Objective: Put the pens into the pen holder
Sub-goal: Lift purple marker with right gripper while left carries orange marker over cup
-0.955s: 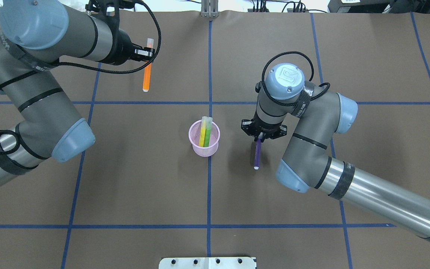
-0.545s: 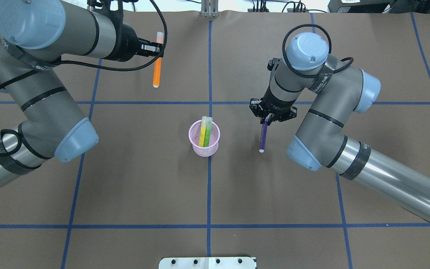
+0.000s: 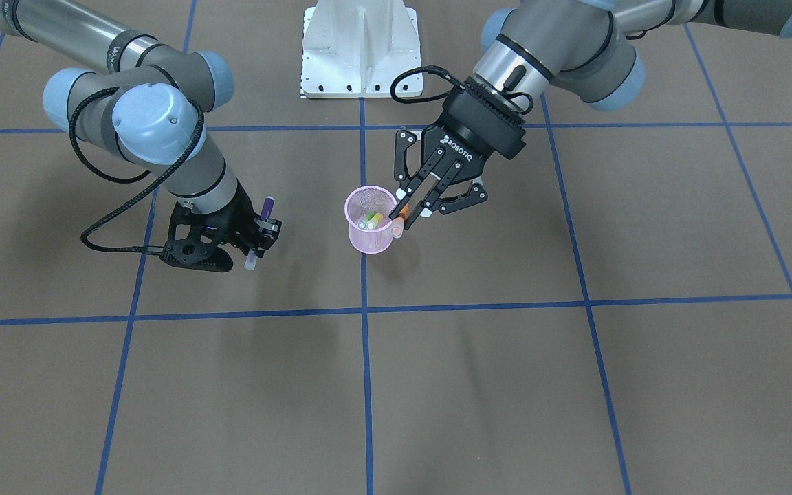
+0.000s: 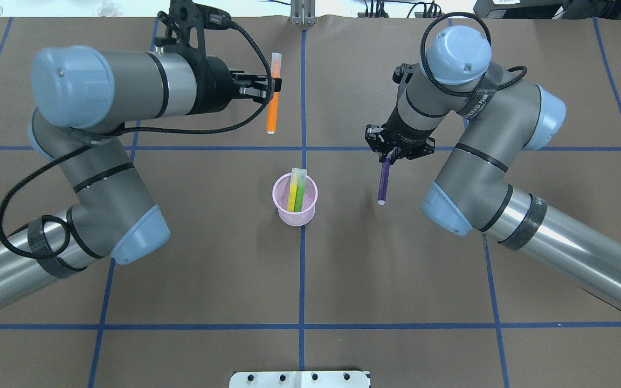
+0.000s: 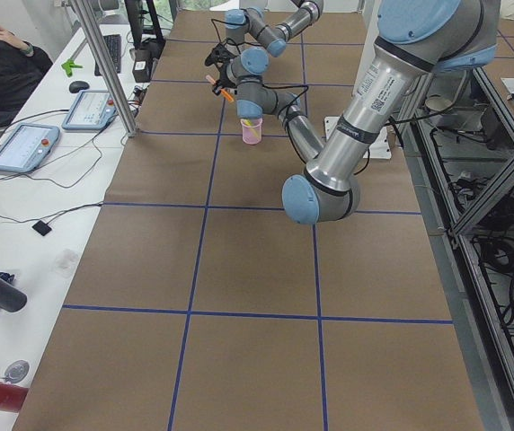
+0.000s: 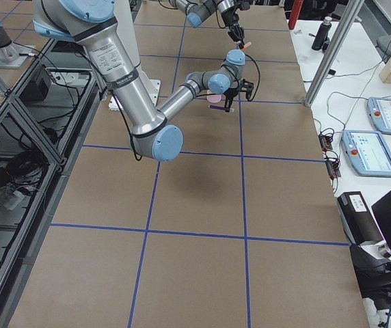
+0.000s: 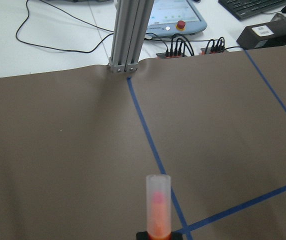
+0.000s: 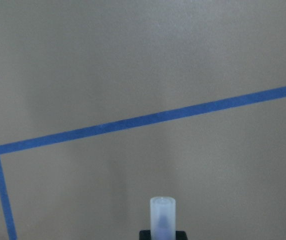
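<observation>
Pens, orange (image 4: pixel 271 114) and purple (image 4: pixel 383 186): judged light, rigid and slip-prone, each pinched below its cap by left gripper (image 4: pixel 274 86) and right gripper (image 4: pixel 390 158), neither yet in holder (image 4: pixel 309 211).

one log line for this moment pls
left gripper: shut on orange pen | right gripper: shut on purple pen | pen holder: upright, yellow pen and green pen inside
</observation>
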Action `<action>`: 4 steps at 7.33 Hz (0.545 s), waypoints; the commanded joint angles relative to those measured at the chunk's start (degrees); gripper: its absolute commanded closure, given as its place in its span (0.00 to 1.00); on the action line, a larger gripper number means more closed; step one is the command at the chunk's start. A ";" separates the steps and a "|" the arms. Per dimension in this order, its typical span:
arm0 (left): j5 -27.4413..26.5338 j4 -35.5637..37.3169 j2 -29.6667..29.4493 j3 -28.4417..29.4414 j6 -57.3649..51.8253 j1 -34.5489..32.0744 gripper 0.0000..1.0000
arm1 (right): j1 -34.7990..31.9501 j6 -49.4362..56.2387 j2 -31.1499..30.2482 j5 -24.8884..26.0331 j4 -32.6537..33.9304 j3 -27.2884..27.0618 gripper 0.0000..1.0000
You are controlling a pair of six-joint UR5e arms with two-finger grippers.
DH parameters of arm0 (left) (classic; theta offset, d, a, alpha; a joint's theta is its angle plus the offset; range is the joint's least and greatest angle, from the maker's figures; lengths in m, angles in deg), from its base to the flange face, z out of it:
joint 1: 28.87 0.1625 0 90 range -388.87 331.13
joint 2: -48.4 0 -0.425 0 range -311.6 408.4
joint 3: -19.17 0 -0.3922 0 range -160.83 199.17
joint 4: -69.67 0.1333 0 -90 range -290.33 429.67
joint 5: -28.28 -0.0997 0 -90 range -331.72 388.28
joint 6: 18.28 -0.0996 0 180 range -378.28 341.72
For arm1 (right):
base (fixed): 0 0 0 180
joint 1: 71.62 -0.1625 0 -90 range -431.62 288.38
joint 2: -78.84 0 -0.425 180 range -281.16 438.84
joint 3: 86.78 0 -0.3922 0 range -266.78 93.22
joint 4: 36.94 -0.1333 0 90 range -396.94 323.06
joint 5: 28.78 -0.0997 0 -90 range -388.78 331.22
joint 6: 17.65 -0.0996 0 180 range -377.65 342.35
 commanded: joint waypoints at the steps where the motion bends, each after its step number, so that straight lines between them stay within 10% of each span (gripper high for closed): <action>1: -5.74 -9.26 1.76 4.33 -2.39 3.86 1.00 | -0.26 0.41 0.04 0.46 -0.11 -1.39 1.00; 4: -10.60 -11.13 3.53 4.42 -3.11 9.75 1.00 | -0.61 1.47 0.04 1.34 -0.11 -1.48 1.00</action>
